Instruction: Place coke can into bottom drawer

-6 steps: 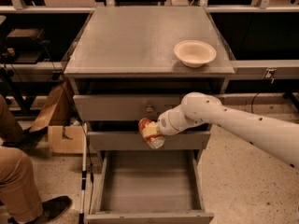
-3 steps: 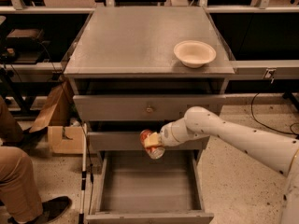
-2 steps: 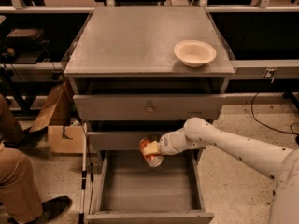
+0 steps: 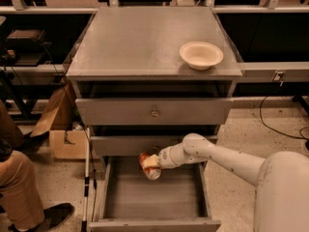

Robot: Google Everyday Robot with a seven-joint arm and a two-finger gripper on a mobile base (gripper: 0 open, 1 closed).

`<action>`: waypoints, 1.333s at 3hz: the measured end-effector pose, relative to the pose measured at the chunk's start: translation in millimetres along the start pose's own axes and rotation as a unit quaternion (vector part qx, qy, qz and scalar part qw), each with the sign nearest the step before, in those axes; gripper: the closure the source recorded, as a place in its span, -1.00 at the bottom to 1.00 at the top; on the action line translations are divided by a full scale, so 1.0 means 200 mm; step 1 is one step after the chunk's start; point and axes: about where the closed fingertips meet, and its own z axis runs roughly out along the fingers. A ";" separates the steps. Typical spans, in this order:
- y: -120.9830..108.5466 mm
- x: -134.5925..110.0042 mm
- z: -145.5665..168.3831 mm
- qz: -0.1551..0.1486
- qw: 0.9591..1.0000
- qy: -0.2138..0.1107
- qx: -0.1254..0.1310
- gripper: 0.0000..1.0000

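Camera view, the only one: the white arm (image 4: pixel 227 161) reaches in from the lower right of the frame. Its tool (image 4: pixel 151 162) sits at lower centre, closed around the coke can (image 4: pixel 144 159). The can is held tilted, with its silver end down and toward the camera, just below the front of the middle drawer (image 4: pixel 120 145). It hangs over the rear part of the bottom drawer (image 4: pixel 154 199), which is pulled fully out toward the bottom edge of the frame. The can appears clear of the drawer's grey floor. Holding it there likely keeps it inside the low sides while it clears the drawer front above.

A white bowl (image 4: pixel 201 55) rests on the tabletop (image 4: pixel 140 37) at upper right, well away from the work. A cardboard box (image 4: pixel 67 144) and a seated person's leg (image 4: pixel 19 192) lie at the left.

By my judgement the can needs lowering a little before release.
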 end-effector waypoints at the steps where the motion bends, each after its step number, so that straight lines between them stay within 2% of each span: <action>1: -0.04 -0.01 0.13 0.013 1.000 0.004 -0.004 1.00; 2: -0.07 -0.01 0.22 0.021 1.000 0.012 -0.007 1.00; 4: -0.17 0.09 0.36 0.036 0.999 0.034 -0.016 1.00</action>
